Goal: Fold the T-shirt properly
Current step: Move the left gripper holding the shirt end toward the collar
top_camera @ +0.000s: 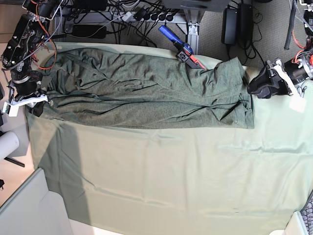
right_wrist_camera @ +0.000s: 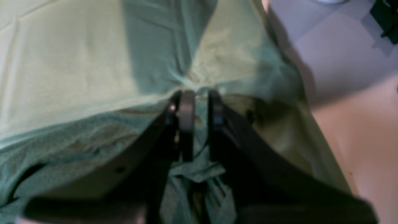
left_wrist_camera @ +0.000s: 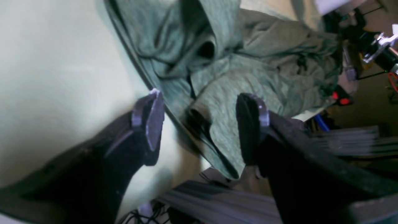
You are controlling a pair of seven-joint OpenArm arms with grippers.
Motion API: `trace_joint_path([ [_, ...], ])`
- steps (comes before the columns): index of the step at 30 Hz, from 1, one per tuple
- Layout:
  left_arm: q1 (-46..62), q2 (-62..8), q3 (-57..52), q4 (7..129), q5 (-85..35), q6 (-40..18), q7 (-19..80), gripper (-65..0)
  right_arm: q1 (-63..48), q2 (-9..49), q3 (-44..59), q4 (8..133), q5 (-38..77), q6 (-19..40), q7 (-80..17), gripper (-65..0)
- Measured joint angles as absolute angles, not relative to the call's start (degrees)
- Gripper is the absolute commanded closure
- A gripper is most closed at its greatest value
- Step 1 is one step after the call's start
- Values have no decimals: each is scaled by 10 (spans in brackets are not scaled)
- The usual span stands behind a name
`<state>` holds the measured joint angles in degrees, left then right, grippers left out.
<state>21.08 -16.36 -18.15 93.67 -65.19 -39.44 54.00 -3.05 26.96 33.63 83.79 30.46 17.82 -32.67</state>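
The mint table cloth (top_camera: 171, 181) covers the table. The T-shirt (top_camera: 146, 93) lies rumpled along its far edge, cables (top_camera: 122, 14) and a blue tool (top_camera: 176, 43) beyond. Left gripper (left_wrist_camera: 203, 124) gapes wide, empty. Right gripper (right_wrist_camera: 197, 102) pinches the shirt's left end, fingers narrow.

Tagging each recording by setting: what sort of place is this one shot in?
Most likely a robotics lab or workshop bench rather than a home. The T-shirt lies on a table cloth spread over a work table, with a tangle of cables and power strips behind it and exposed wiring on the arm mounts.
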Motion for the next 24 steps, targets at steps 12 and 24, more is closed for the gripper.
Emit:
trace_joint_path([
  [12,244,-162,-150,936,-646,-394,537,-397,-30,270,336,838,304,178,-327,-88],
  [24,244,-162,-150,936,-633,-394,524,-397,-30,270,336,838,304,178,-327,-88],
])
